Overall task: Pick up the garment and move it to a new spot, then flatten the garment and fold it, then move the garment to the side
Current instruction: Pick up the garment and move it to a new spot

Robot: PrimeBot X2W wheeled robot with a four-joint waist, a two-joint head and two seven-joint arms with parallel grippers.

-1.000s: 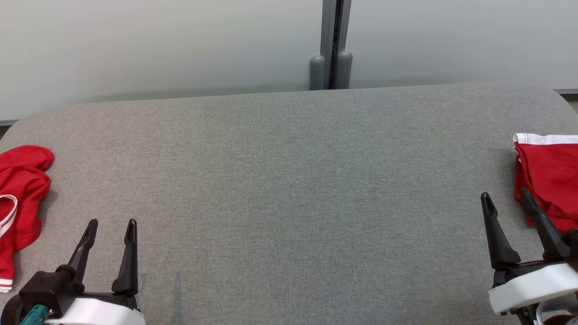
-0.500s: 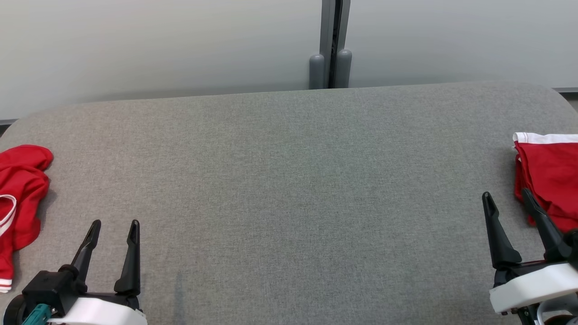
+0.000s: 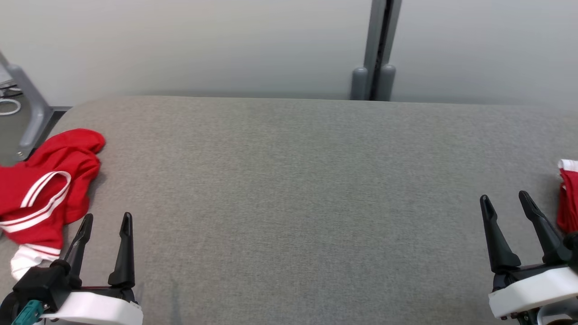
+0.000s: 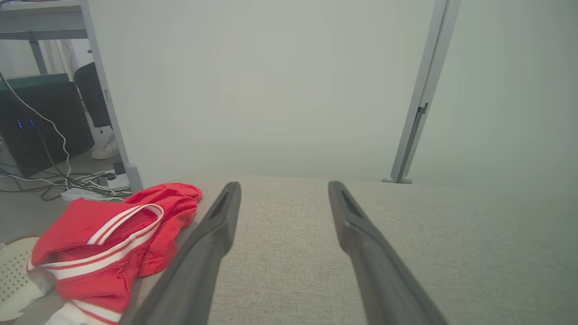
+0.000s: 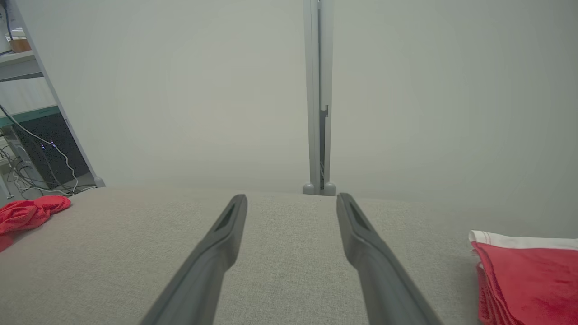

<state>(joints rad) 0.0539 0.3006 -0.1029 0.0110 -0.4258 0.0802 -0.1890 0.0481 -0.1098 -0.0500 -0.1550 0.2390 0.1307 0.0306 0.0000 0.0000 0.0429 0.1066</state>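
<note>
The garment (image 3: 49, 180) is a crumpled red heap with white striped trim, lying at the left end of the grey table (image 3: 289, 180). It also appears in the left wrist view as the garment (image 4: 108, 234), and far left in the right wrist view as the garment (image 5: 27, 212). My left gripper (image 3: 107, 216) is open and empty, just right of the heap and apart from it; its fingers (image 4: 216, 234) frame bare table. My right gripper (image 3: 503, 196) is open and empty near the right end, its fingers (image 5: 365, 243) over bare cloth.
A folded red cloth with a white edge (image 3: 569, 198) lies at the table's right end, just right of my right gripper, also seen folded (image 5: 528, 275). A pale partition with a grey post (image 3: 375, 67) backs the table. Cables, a black box (image 4: 40, 117) and a person's shoe (image 4: 104, 149) are on the floor to the left.
The head camera has turned left, so the crumpled garment shows more and the folded cloth less. Both grippers stay open and have moved slightly with it.
</note>
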